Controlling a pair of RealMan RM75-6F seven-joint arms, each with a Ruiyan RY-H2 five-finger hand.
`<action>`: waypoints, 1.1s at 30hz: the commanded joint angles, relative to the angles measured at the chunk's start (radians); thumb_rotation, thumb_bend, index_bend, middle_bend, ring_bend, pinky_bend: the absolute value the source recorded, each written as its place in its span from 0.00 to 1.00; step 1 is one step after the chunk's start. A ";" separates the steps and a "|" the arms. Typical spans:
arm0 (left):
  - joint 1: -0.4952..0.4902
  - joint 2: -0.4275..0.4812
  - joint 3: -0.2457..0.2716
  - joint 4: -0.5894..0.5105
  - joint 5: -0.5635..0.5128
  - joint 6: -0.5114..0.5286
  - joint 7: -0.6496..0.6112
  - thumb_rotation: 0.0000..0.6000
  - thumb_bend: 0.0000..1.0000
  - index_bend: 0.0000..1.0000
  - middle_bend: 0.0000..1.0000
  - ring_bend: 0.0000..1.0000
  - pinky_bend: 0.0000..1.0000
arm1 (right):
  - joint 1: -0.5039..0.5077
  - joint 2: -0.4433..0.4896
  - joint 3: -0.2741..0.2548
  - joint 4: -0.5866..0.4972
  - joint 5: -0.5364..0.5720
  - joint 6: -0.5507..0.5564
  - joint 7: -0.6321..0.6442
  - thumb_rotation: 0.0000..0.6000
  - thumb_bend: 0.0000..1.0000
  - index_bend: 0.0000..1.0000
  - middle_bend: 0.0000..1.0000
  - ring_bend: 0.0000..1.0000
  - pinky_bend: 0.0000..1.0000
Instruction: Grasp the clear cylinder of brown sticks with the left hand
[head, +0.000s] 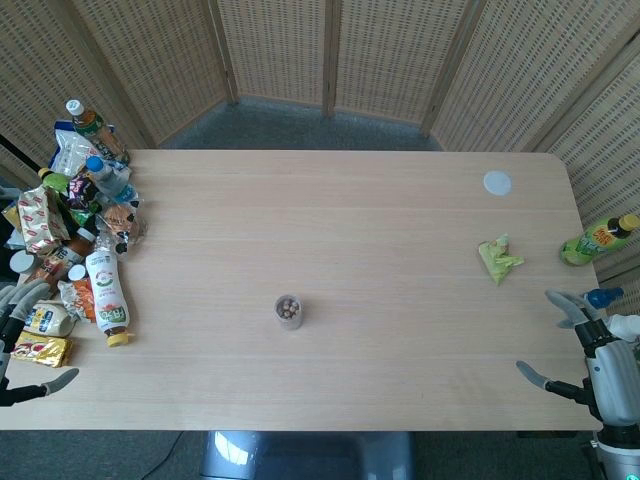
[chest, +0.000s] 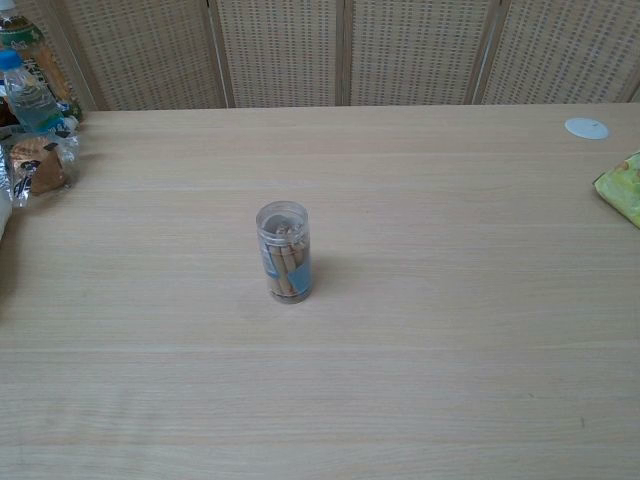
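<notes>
The clear cylinder of brown sticks (head: 289, 311) stands upright near the middle of the table; in the chest view the cylinder (chest: 284, 252) shows a blue label and a clear lid. My left hand (head: 22, 335) is at the table's left edge, far from the cylinder, its fingers spread and holding nothing. At the right edge my right hand (head: 590, 350) also has its fingers apart and empty. Neither hand appears in the chest view.
A pile of snack packets and bottles (head: 80, 230) crowds the table's left side, right by my left hand. On the right lie a green packet (head: 499, 259), a white lid (head: 497, 182) and a green bottle (head: 598, 240). Wicker screens stand behind.
</notes>
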 joint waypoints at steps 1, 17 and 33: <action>-0.006 -0.006 0.001 0.004 -0.009 -0.016 0.007 1.00 0.00 0.00 0.00 0.00 0.00 | 0.000 0.000 0.000 0.001 -0.002 0.000 0.000 1.00 0.01 0.16 0.22 0.16 0.40; -0.203 -0.212 -0.083 0.167 -0.113 -0.283 -0.137 1.00 0.00 0.00 0.00 0.00 0.00 | 0.000 0.004 0.009 -0.001 0.015 -0.002 0.013 1.00 0.01 0.16 0.22 0.16 0.40; -0.467 -0.515 -0.173 0.278 -0.402 -0.653 -0.013 1.00 0.00 0.00 0.00 0.00 0.00 | -0.005 0.013 0.008 -0.010 0.003 0.012 0.026 1.00 0.01 0.16 0.22 0.16 0.40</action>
